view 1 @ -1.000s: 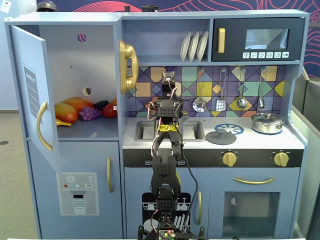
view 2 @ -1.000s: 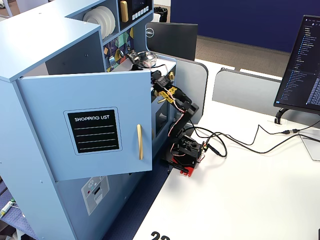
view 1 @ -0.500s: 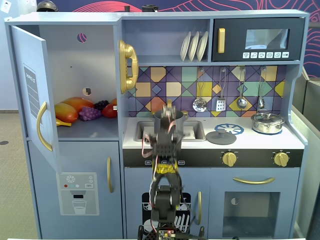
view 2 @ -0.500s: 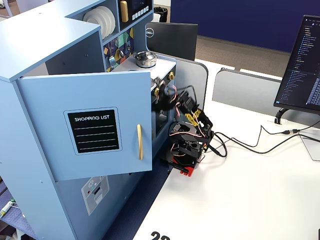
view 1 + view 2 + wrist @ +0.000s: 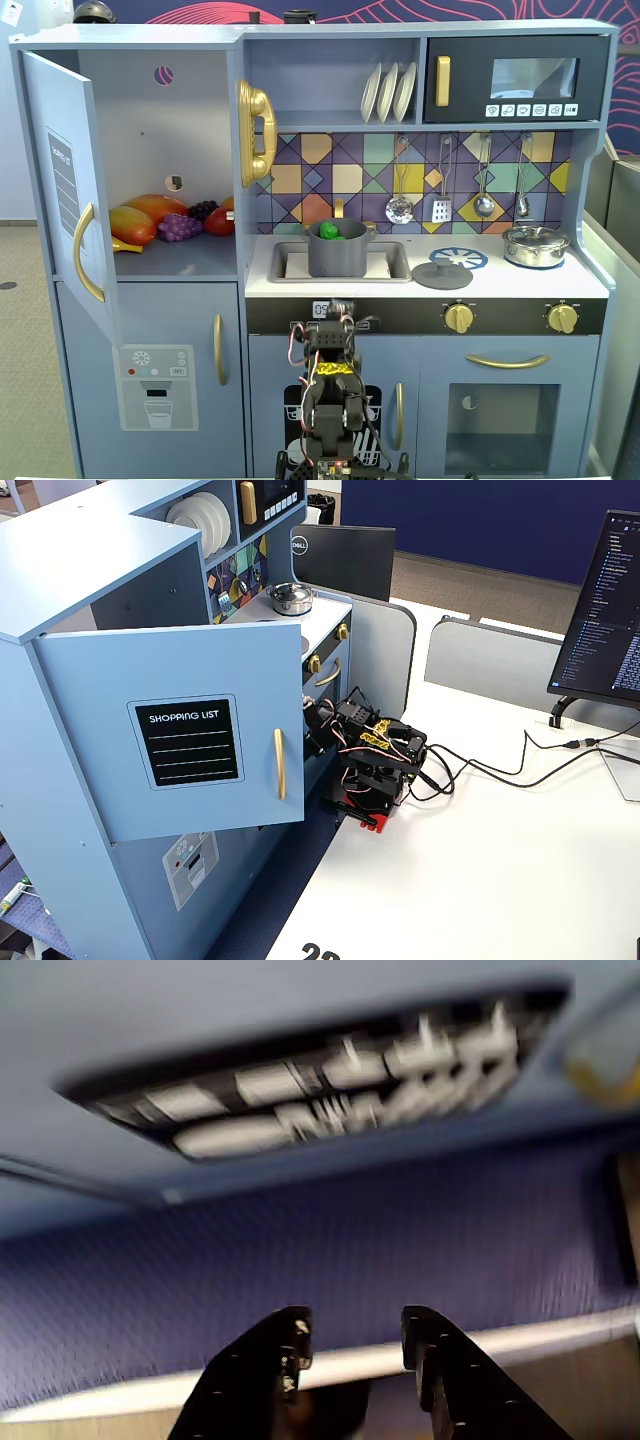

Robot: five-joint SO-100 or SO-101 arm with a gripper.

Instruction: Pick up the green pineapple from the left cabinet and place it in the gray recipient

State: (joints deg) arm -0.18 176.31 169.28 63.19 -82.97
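The green pineapple [image 5: 328, 230] lies inside the gray recipient [image 5: 336, 251], a little above the middle of a fixed view; only its top shows over the rim. The recipient stands in the sink [image 5: 395, 262] of the toy kitchen. At the left of the same view the left cabinet [image 5: 140, 110] stands with its door [image 5: 68, 190] swung open. On its shelf lie a mango [image 5: 152, 207], a purple grape bunch [image 5: 178, 227] and other fruit, all close together. A shiny silver pot [image 5: 536, 245] stands at the right of the counter, and a gray lid [image 5: 441, 274] lies flat between it and the sink.

The arm [image 5: 332, 400] is folded low at the bottom middle of this view, in front of the lower doors and well apart from the recipient. In another fixed view it sits on the white bench [image 5: 520, 870], just beside the kitchen front.

In the wrist view the gripper [image 5: 352, 1345] comes in from the bottom edge. Its two dark fingers [image 5: 270, 1355] stand apart with a clear gap, and nothing is between them, so it is released. The background there is blurred.
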